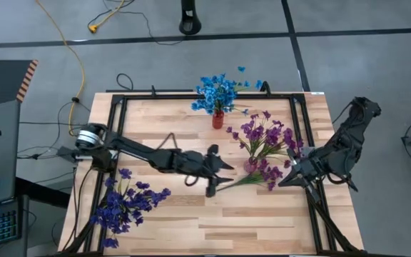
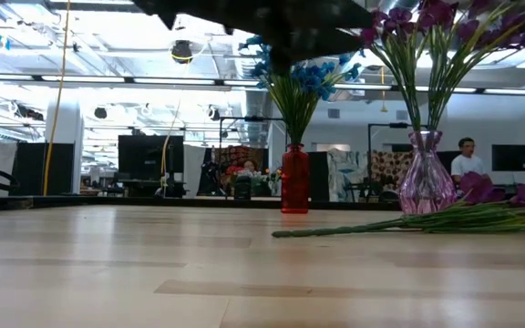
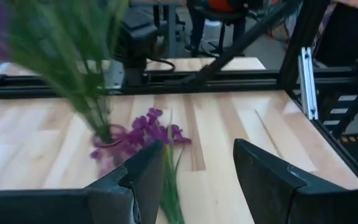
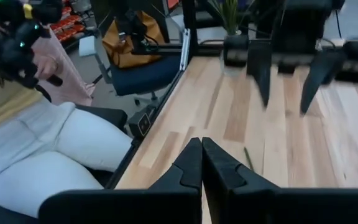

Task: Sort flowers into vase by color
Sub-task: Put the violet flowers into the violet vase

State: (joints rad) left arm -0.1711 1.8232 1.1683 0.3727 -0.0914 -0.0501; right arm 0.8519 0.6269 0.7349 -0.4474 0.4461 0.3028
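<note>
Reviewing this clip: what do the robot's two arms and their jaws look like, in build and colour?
Both arms are dark, almost black, jointed links with cables along them. The left arm has a silvery-white round joint at its base; the right arm looks bulkier and all black. The left gripper and right gripper each have two matte black, wedge-shaped jaws tapering to tips.

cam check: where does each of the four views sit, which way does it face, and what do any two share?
High: overhead, straight down on table; both arms, left gripper open, right gripper shut.
Low: tabletop height, facing room; red vase, pink vase, arm overhead.
Left wrist: past open fingers at purple flowers.
Right wrist: past shut fingers, seated person beyond.
Shared: high and low both show loose flower stem.
</note>
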